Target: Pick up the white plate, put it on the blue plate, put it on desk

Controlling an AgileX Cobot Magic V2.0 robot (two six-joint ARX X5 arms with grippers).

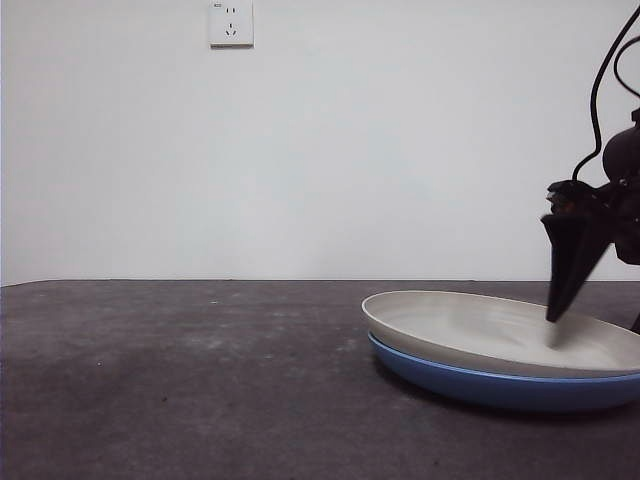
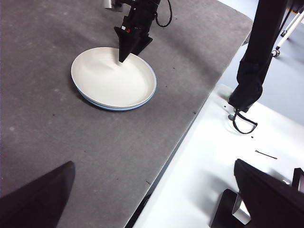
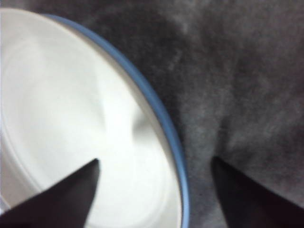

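Front view first: sitting nested on the blue plate [image 1: 500, 385], the white plate [image 1: 480, 330], both resting on the dark speckled desk [image 1: 180, 380] toward the right side, white rim tilted slightly, blue showing underneath as a thin band. Hanging over the right part of the white plate, the right tool [image 1: 562, 312], dark and pointed, tips down close above the white surface, whether touching or just above, cannot tell from here. Showing behind, a pale wall with a socket [image 1: 231, 23] high up. Switching to the right wrist view: standing spread wide apart, the right tool [image 3: 154, 164], one jaw over the white plate [image 3: 61, 109], the other over the bare desk [image 3: 237, 71], straddling the rims with the blue plate [image 3: 166, 128] edge running between, gripping nothing. Over to the left wrist view: waiting well back from the stack, the left tool [image 2: 152, 185], jaws spread wide and holding nothing, looking across the desk [image 2: 57, 128] at the white plate [image 2: 111, 80] on the blue plate [image 2: 121, 108], with the right tool [image 2: 124, 56] poised at the far rim.
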